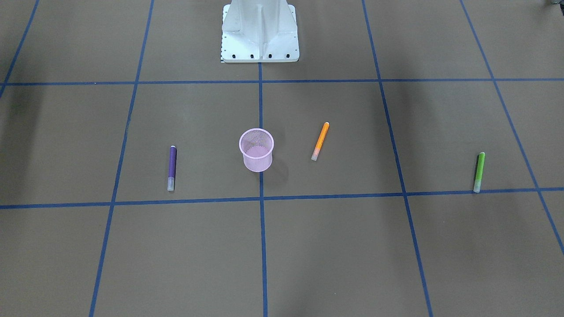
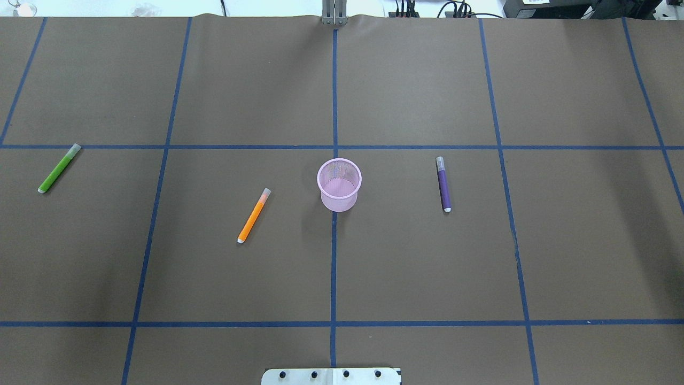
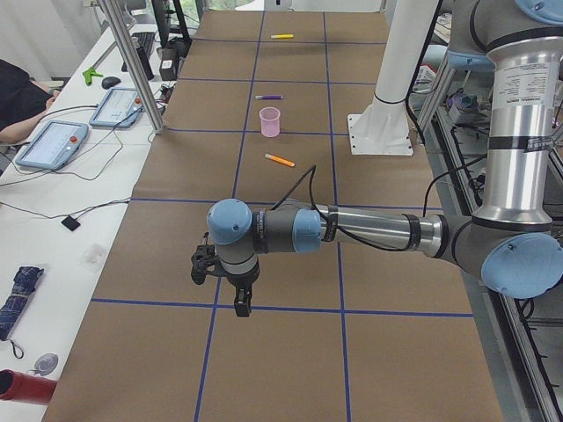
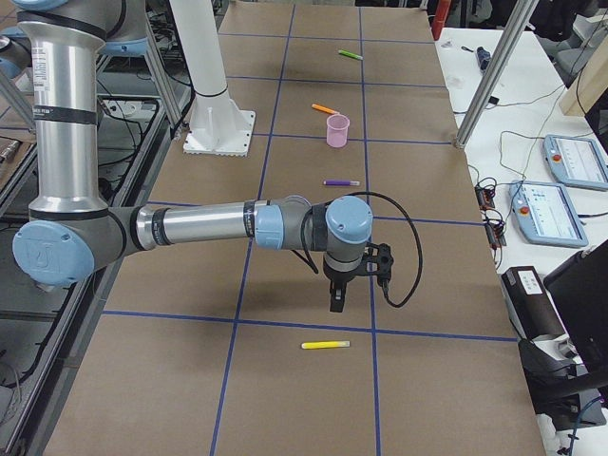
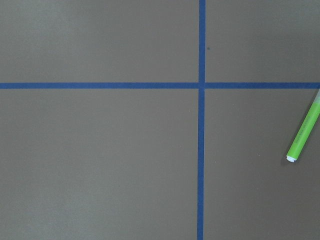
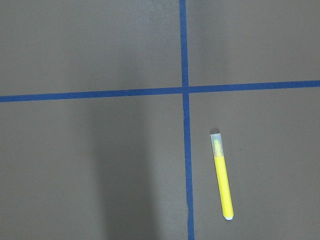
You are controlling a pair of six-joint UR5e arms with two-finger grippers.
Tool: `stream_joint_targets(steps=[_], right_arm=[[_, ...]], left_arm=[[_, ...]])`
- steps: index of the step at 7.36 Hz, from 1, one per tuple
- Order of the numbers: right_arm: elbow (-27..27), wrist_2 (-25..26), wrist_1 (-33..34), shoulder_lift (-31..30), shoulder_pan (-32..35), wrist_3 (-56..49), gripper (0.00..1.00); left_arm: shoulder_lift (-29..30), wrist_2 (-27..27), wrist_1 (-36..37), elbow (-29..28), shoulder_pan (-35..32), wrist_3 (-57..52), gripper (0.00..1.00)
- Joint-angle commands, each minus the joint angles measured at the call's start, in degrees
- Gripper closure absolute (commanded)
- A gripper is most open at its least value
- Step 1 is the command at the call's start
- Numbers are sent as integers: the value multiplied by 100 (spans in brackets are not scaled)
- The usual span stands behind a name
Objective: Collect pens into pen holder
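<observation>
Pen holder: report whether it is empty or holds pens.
Empty: the pen holder shows its bare pink bottom; the purple pen, orange pen, green pen and yellow pen all lie on the table.

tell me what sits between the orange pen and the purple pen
The pink pen holder stands upright between the orange pen and the purple pen, touching neither. The overhead view shows this plainly.

Overhead and front-facing cameras look steeply down on the desk (image 2: 427, 267) from opposite sides, sharing the pen holder (image 2: 339, 184). Side cameras look along it from each end. Wrist cameras face straight down, close above it.
</observation>
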State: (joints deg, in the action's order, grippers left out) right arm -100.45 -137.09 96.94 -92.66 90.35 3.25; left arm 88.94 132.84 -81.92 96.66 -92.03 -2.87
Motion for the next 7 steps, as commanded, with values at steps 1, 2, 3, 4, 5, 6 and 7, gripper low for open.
stream_joint_targets(steps=[1, 2, 3, 4, 5, 6, 7], right_arm=[[-1, -2, 0, -6, 0, 0, 0], [-1, -11, 0, -6, 0, 0, 0], [-1, -11, 0, -6, 0, 0, 0], [-1, -11, 0, -6, 0, 0, 0], [-10, -37, 0, -6, 0, 0, 0], [-62, -46, 9, -24, 0, 9, 0], [-89, -46, 0, -33, 0, 0, 0]], left_arm=[[9, -4, 1, 2, 1, -3, 0], [26, 4, 1, 2, 1, -3, 0], [27, 13, -34, 20, 1, -12, 0], [44, 22, -69, 28, 1, -3, 0], [53, 31, -183, 29, 10, -38, 0], [53, 31, -628, 37, 149, -12, 0], [70, 31, -815, 37, 307, 14, 0]])
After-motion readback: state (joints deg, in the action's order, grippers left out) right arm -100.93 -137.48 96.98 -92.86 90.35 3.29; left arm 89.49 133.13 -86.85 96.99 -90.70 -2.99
